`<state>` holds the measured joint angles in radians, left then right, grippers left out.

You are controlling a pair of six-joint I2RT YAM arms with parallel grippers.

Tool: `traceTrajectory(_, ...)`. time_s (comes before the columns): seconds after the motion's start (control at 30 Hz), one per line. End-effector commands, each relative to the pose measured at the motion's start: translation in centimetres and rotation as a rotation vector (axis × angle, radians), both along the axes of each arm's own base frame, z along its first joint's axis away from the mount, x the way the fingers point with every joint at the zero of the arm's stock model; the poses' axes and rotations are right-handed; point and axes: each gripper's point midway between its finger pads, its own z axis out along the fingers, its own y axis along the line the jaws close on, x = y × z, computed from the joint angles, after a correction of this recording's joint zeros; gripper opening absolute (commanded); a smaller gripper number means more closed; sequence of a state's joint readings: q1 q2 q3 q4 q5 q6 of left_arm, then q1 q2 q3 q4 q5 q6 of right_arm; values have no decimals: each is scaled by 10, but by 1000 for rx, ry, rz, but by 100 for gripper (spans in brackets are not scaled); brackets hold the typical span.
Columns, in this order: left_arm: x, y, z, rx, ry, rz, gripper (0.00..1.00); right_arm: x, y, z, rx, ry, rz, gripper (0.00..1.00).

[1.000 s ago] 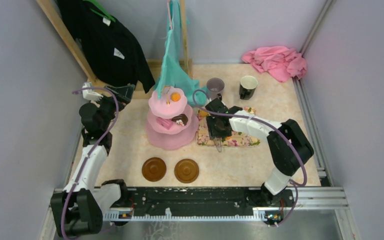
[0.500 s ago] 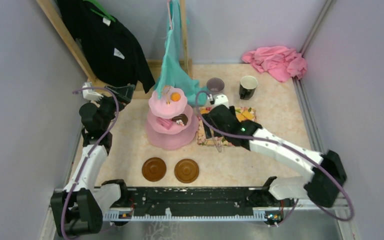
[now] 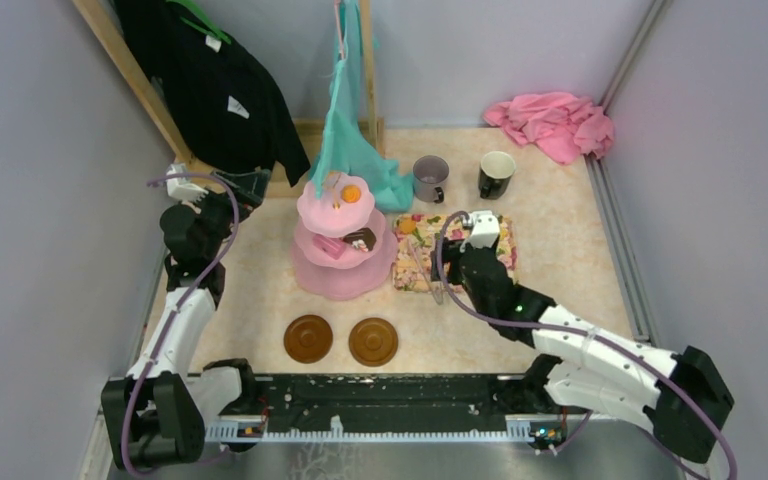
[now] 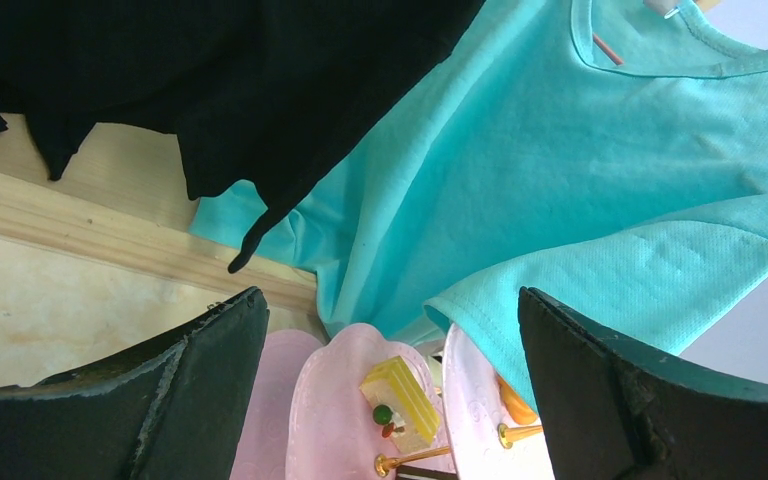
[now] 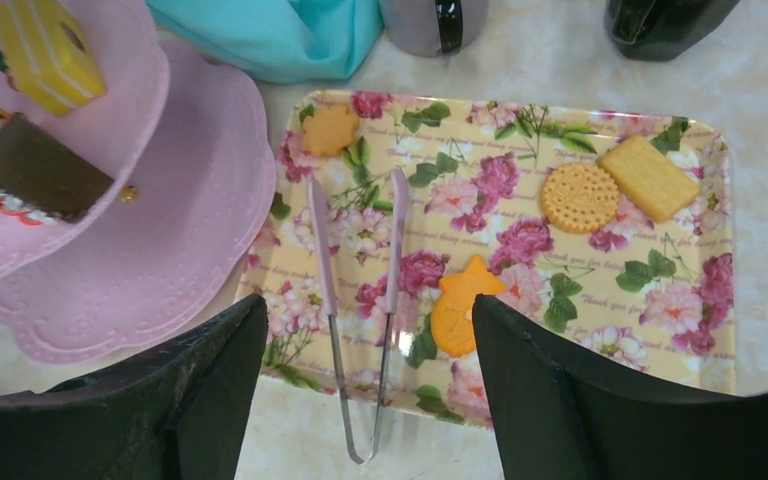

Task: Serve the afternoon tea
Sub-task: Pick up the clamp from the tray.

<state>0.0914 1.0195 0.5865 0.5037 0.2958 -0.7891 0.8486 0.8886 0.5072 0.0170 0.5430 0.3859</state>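
Hovering with its fingers spread wide and nothing between them, the right end effector (image 5: 365,345) hangs over a floral tray (image 5: 520,118) that lies on the table (image 3: 570,230) just to the right of the pink three-tier stand (image 3: 340,278). Directly beneath it, on the side of the tray nearest the stand, lie pink-handled tongs (image 5: 321,250), untouched. Farther from the stand the tray carries a star-shaped orange biscuit (image 5: 465,305), a round biscuit (image 5: 580,197) and a rectangular biscuit (image 5: 650,178). A small flower-shaped biscuit (image 5: 331,130) sits in the tray corner closest to the stand.

On the stand's top tier sits an orange cake (image 3: 351,192). A yellow cake, a brown cake (image 5: 35,170) and a pink cake (image 3: 332,250) rest on the middle tier.

The left end effector (image 4: 390,350) is released too, jaws wide and empty, held up to the left of the stand and facing it. Behind the stand hang a teal shirt (image 4: 600,180) and a black garment (image 3: 210,80).

Behind and to the right of the stand stand the grey mug (image 3: 430,177) and, farther right, the black mug (image 3: 496,173), both upright. Two brown discs (image 3: 308,338) lie side by side in front of the stand. A pink cloth (image 3: 555,122) is bunched well beyond the mugs.
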Motion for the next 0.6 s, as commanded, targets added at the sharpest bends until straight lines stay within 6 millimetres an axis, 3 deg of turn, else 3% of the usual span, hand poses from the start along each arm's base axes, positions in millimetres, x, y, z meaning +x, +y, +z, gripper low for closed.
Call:
traceTrajectory(0.0,1,1,12,21,-52,10,99,16,7,0,-37,29,-62,73)
traceTrajectory(0.17,1,1,12,25,-50,12,99,13,21,-32,-104,119,-12,75)
traceTrajectory(0.4,2,0,10,20,-44,10,99,-1,36,-62,-108,178,104,74)
traceTrajectory(0.57,2,-1,9,19,-43,8,99,0,41,-76,-134,194,132,75)
